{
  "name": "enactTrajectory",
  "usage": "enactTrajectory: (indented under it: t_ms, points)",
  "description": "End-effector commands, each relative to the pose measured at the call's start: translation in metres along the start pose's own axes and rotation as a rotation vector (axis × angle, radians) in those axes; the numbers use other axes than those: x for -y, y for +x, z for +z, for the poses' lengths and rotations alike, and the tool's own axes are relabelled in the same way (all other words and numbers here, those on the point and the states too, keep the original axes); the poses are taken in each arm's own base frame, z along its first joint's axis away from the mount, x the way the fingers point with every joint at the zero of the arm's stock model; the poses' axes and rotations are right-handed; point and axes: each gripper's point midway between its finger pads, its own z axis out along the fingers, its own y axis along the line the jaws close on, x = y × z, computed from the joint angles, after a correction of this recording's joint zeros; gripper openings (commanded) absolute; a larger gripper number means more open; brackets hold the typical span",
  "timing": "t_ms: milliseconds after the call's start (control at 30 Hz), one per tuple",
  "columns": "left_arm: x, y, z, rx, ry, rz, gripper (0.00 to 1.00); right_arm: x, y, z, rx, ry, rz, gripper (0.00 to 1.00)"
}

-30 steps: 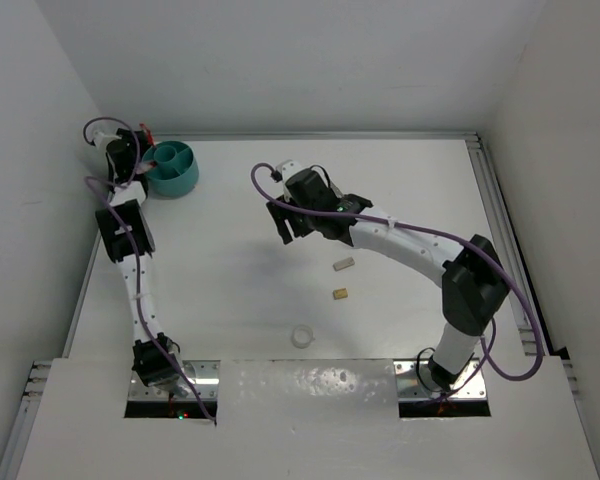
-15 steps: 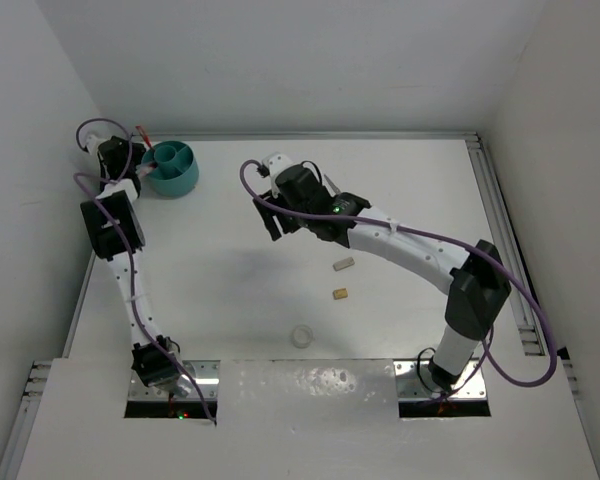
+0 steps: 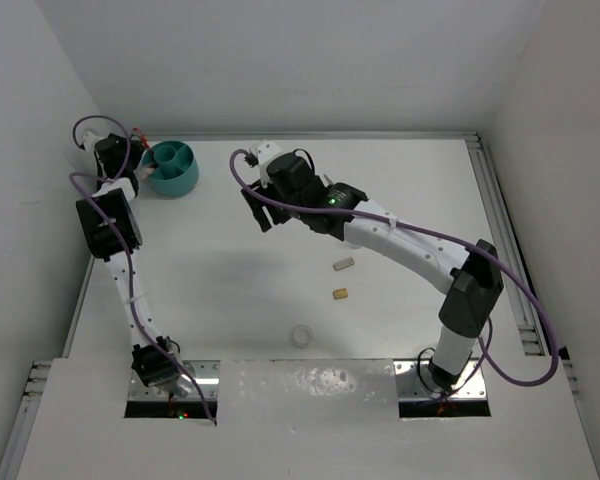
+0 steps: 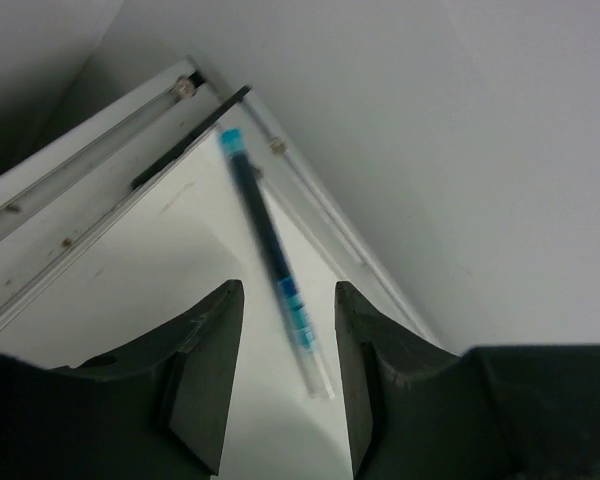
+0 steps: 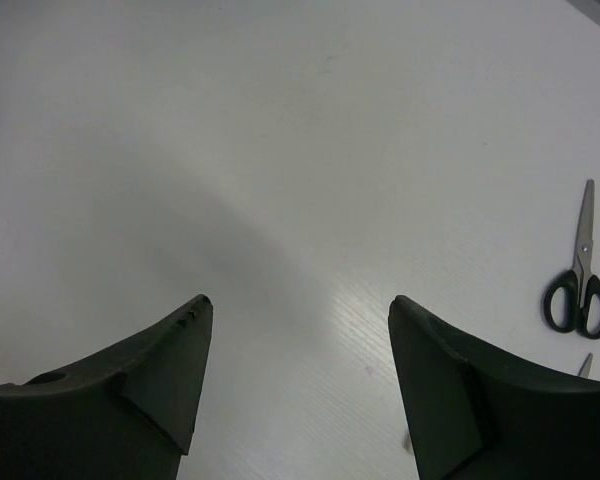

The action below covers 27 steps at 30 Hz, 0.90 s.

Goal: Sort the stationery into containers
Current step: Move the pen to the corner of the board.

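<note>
A blue pen (image 4: 275, 270) is seen loose between the parted jaws of the left gripper (image 4: 286, 288), clamped by neither, and is judged bound for the teal organiser cup (image 3: 172, 170) beside them. The right gripper (image 5: 298, 300) is held spread and empty, with black-handled scissors (image 5: 578, 285) lying right of its jaws.

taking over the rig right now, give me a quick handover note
Left gripper: open, at the far left corner beside the teal cup. A blurred blue pen shows between its fingers, touching neither.
Right gripper: open, empty, over bare table.
Out on the table: eraser, second eraser, tape ring, scissors.
Done: cannot tell what is in the cup.
Left: get those items into the cup.
</note>
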Motion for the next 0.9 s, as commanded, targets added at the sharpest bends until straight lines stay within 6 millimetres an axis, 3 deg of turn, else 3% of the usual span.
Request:
enactTrajectory:
  t_ms: [0, 33, 100, 133, 200, 233, 267, 333, 433, 600, 867]
  points:
    - [0.054, -0.061, -0.003, 0.145, 0.164, 0.009, 0.40, -0.004, -0.005, 0.002, -0.009, -0.001, -0.030, 0.70]
    - [0.061, -0.068, -0.001, 0.163, 0.193, 0.006, 0.40, -0.003, -0.004, 0.004, -0.015, 0.001, -0.032, 0.70]
    - [0.060, -0.062, 0.007, 0.166, 0.221, -0.006, 0.39, -0.004, -0.006, 0.007, -0.014, -0.002, -0.036, 0.70]
    - [0.074, -0.073, 0.008, 0.198, 0.268, -0.002, 0.40, -0.005, -0.007, 0.008, -0.016, -0.005, -0.038, 0.70]
    - [0.076, -0.064, 0.017, 0.211, 0.323, 0.008, 0.40, -0.009, -0.007, 0.012, -0.027, -0.018, -0.046, 0.70]
    - [0.101, -0.084, 0.015, 0.263, 0.393, 0.014, 0.41, -0.008, -0.006, 0.013, -0.035, -0.019, -0.048, 0.70]
    - [0.088, -0.067, 0.026, 0.246, 0.391, 0.006, 0.41, -0.009, -0.002, 0.017, -0.050, -0.020, -0.060, 0.70]
    - [0.092, -0.065, 0.031, 0.267, 0.407, -0.033, 0.44, -0.010, -0.002, 0.020, -0.064, -0.020, -0.068, 0.70]
    - [0.084, -0.052, 0.035, 0.262, 0.374, -0.075, 0.46, -0.008, -0.005, 0.020, -0.068, -0.016, -0.079, 0.71]
    - [0.076, -0.046, 0.041, 0.285, 0.365, -0.152, 0.49, -0.007, -0.005, 0.020, -0.075, -0.011, -0.090, 0.71]
    - [0.097, -0.022, 0.040, 0.283, 0.416, -0.111, 0.50, -0.007, -0.004, 0.022, -0.099, -0.009, -0.099, 0.72]
